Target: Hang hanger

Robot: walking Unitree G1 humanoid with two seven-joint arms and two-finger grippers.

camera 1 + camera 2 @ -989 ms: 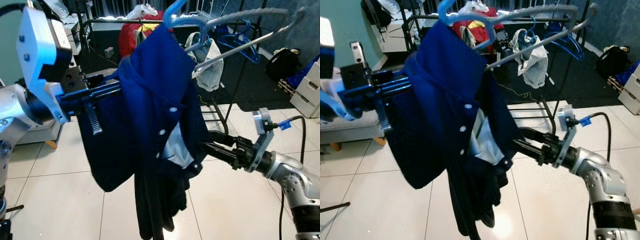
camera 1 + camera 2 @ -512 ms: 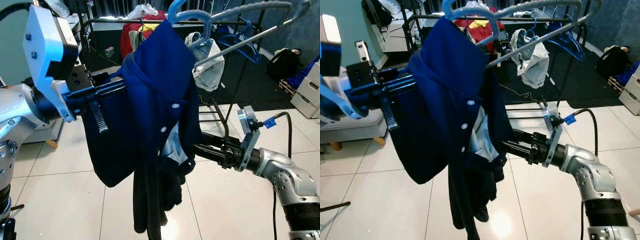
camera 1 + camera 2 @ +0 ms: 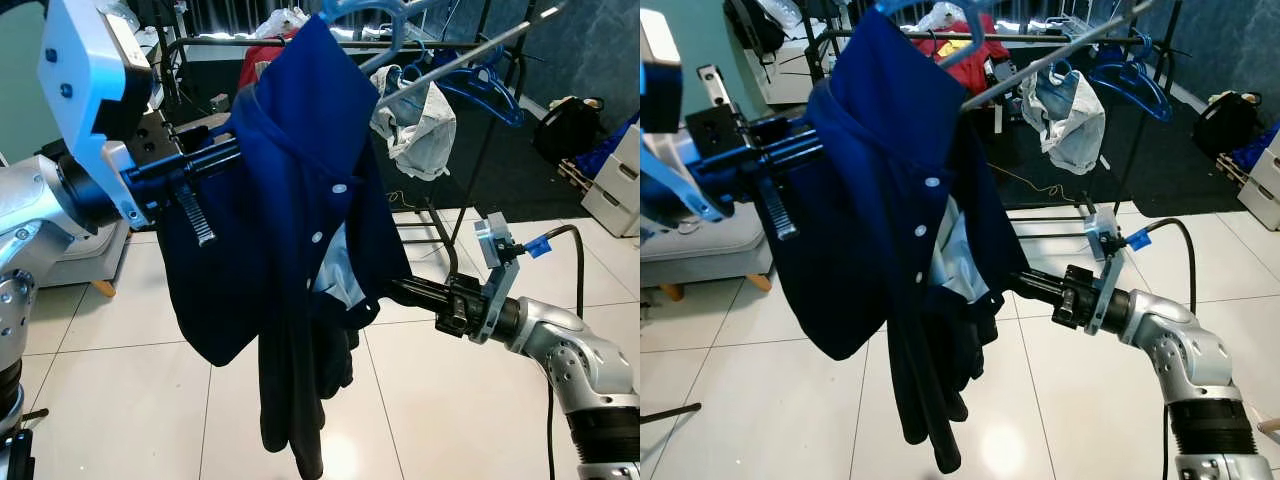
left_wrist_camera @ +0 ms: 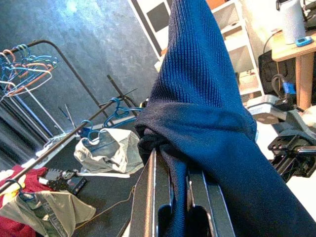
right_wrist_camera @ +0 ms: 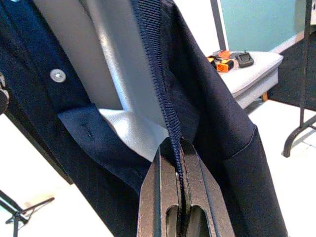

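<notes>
**Hanger still being fitted into the shirt, both arms holding the shirt**

Left eye view: the left gripper [image 3: 215, 165] comes in from 9 o'clock and has its fingers clamped on the shoulder of the navy shirt [image 3: 290, 220], carrying the weight up high. The blue hanger [image 3: 365, 12] pokes out of the collar at 12 o'clock, its slanted arm still outside the shirt. I'd guess the high hold is to get the rest of the hanger into the shirt.

Right eye view: the right gripper [image 3: 1025, 282] reaches from 3 o'clock into the shirt's lower front, probably steadying the cloth so it doesn't swing. A pale garment [image 3: 1068, 105] hangs on the rail behind.

Left wrist view: fingers closed with bunched navy fabric pinched between them.

Right wrist view: fingers shut tight on the ribbed front edge of the shirt.

Compared to a second ago, the shirt and hanger sit higher in frame, and the right arm is tucked in closer to the cloth.
</notes>
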